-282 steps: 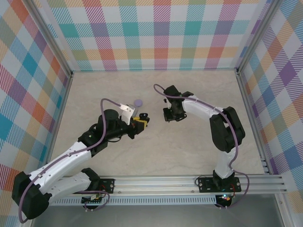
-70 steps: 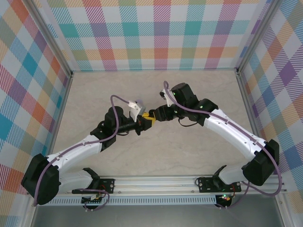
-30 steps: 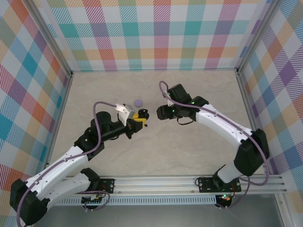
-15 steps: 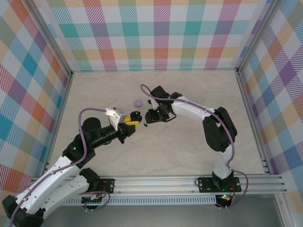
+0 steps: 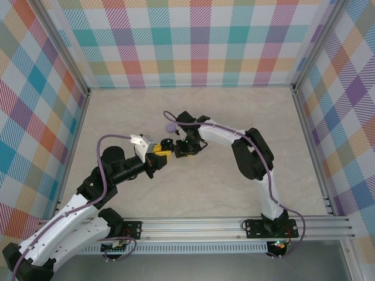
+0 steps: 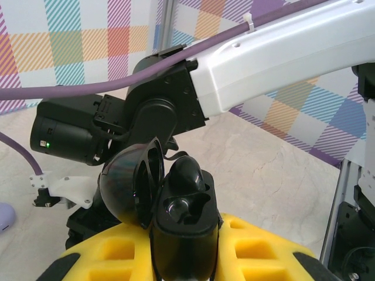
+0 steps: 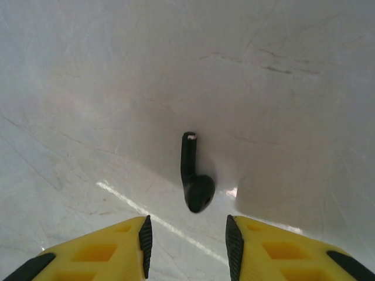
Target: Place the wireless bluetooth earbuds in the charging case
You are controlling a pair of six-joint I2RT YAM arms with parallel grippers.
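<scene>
While the right arm [image 5: 234, 137] has swung toward the left of the top view, its jaws have widened. We see the right jaws spread on either side of a black earbud [image 7: 195, 181], which lies untouched on the tabletop [image 7: 88, 88] at the frame centre. The left jaws pinch the open black charging case [image 6: 184, 211]. We judge that the pickup comes next.

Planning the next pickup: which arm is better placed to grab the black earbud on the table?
Right. The right gripper hangs over the black earbud, jaws apart either side; the left gripper is shut on the black case.
</scene>
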